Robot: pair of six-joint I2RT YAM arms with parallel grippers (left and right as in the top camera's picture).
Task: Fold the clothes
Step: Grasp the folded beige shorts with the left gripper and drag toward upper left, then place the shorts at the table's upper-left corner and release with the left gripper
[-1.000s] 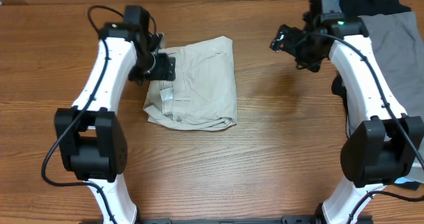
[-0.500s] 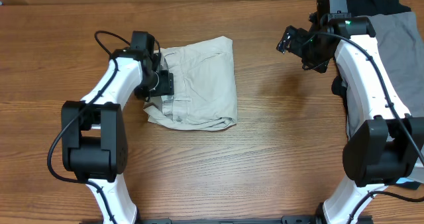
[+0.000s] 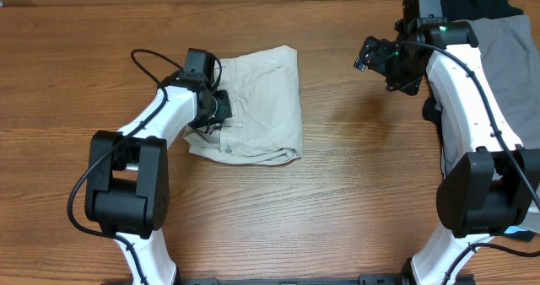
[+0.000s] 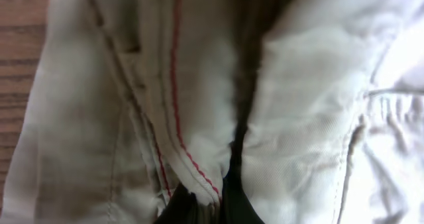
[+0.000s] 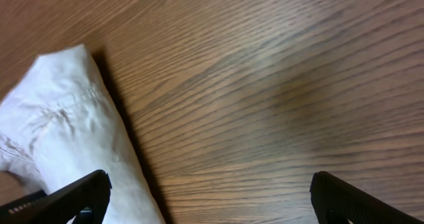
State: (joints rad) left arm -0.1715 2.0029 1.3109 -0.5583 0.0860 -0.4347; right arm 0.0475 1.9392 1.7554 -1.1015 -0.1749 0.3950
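We see the light beige cotton shorts [image 3: 266,99] lying folded on the brown wooden table [image 3: 337,201], a bit left of the middle. Our left gripper [image 3: 221,108] sits on the left edge of the shorts. Its jaws are squeezed tight, and a fold of the cloth is pinched between them. Our right gripper [image 3: 369,54] hangs over bare wood, well apart from the shorts. Its jaws are spread wide with nothing in them. A flat grey cloth [image 3: 506,57] lies at the table's right edge.
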